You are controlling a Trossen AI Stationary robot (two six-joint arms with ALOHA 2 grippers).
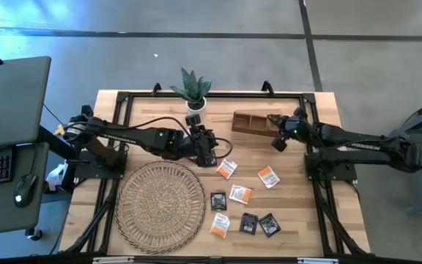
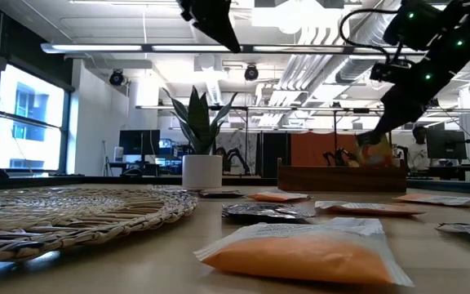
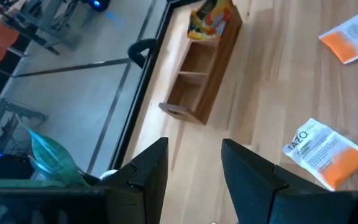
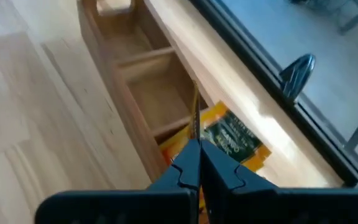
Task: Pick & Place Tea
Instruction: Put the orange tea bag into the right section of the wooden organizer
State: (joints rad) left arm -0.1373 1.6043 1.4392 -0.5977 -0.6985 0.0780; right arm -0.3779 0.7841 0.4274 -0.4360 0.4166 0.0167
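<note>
Several flat tea sachets lie on the table's near right: orange-and-white ones [image 1: 227,169] [image 1: 269,177] [image 1: 240,193] and dark ones [image 1: 248,223] [image 1: 269,224]. The wooden divided tray [image 1: 251,123] stands at the far middle. A yellow sachet [image 4: 232,142] leans in its right end compartment. My right gripper [image 1: 278,139] hangs over that compartment, shut on a thin sachet seen edge-on. My left gripper [image 1: 211,154] hovers open above the table left of the tray, with nothing between its fingers [image 3: 253,180]. My right gripper pinches a tea sachet between its two shut fingers; only the sachet's thin edge [image 4: 195,118] shows, sticking out past the fingertips. The fingers slant down from the table's right side. The sachet hangs below them [image 2: 372,151] at the tray's end compartment; whether it rests inside I cannot tell.
A big round woven mat [image 1: 160,198] covers the near left of the table. A potted plant [image 1: 193,92] stands at the far edge, left of the tray. Black frame rails [image 1: 321,198] run along the table's sides. Bare wood lies between tray and sachets.
</note>
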